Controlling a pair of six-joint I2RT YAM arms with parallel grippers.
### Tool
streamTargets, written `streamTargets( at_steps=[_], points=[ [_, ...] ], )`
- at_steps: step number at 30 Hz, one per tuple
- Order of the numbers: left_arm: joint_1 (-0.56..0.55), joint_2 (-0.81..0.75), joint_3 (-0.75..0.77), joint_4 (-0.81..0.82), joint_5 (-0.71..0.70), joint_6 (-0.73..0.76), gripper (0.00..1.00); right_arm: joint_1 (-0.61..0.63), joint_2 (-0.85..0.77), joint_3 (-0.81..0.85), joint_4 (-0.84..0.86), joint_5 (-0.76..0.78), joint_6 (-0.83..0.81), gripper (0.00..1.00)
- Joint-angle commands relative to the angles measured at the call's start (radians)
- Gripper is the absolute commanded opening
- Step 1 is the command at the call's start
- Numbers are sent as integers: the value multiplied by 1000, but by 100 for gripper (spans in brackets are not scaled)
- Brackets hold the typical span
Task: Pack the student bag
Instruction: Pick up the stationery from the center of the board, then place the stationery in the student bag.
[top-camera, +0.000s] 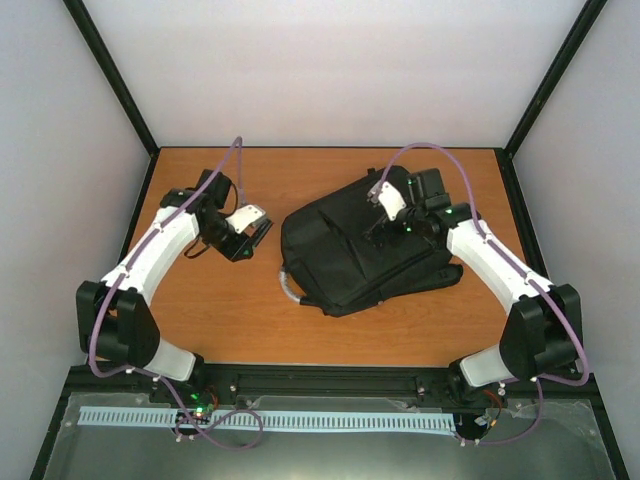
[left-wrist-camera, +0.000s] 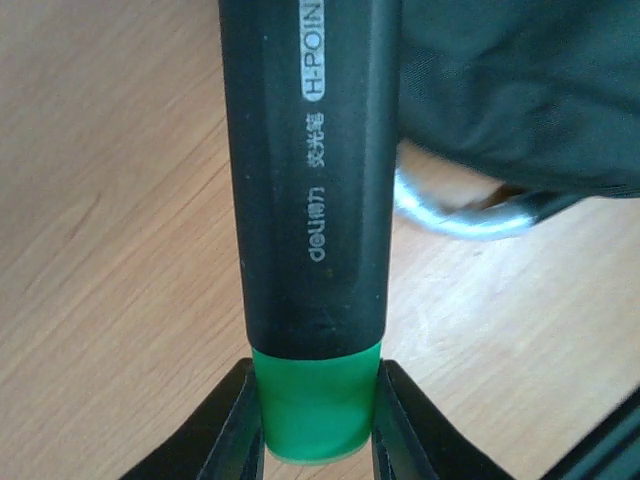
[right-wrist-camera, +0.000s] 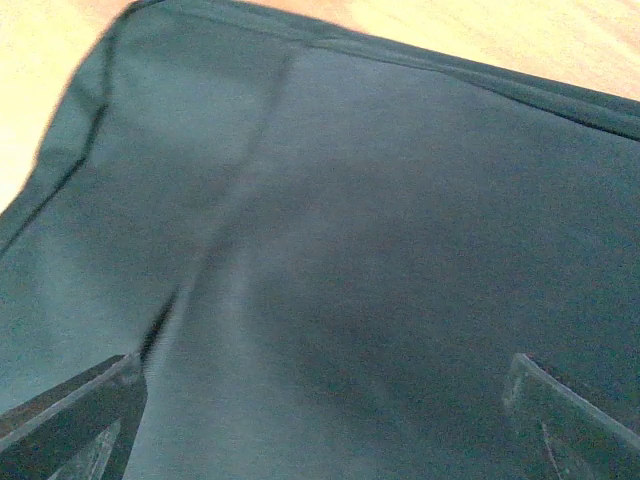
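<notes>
At the tabletop's (top-camera: 220, 310) centre-right lies the student bag (top-camera: 350, 255), your right gripper (right-wrist-camera: 320, 430) spread wide and empty above it; beside it, your left gripper (left-wrist-camera: 318, 435) pinches a black highlighter's (left-wrist-camera: 310, 200) green end.

Student bag (top-camera: 350, 250): matte black, plain. Loop handle (top-camera: 288, 285): grey. Table (top-camera: 220, 320): orange-brown, fine wood grain. Highlighter (left-wrist-camera: 310, 200): black barrel, white lettering, bright green end. Left arm (top-camera: 150, 255), right arm (top-camera: 495, 262): white shells, black joints, purple cables (top-camera: 238, 160). Frame posts (top-camera: 110, 70): black. Walls (top-camera: 330, 70): pale white.
</notes>
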Motion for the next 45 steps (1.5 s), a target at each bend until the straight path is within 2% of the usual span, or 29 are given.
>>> streamTargets(
  at_steps=[1,7,15,21,26,30,34,38,45],
  points=[
    [-58,-1,79,-65,191,99,24,-79,-2,10,63,30,137,100],
    [-205,122,158,-91,181,82,24,-130,-1,-4,104,159,200,100],
    [-233,300,254,-41,131,-25,23,-226,10,-31,123,334,227,100],
    [-238,386,291,-38,117,-23,23,-278,14,-58,131,323,231,100],
    [-240,430,323,-27,101,-11,23,-327,54,-12,67,210,135,100],
    [-252,483,377,-32,94,-5,23,-356,112,39,47,185,141,100],
    [-258,526,425,-25,91,-5,24,-379,174,79,62,194,188,99],
    [-269,577,490,-29,89,-8,24,-389,196,61,93,244,161,99],
    [-323,665,637,-39,92,-5,24,-391,218,53,85,201,163,98]
  ],
)
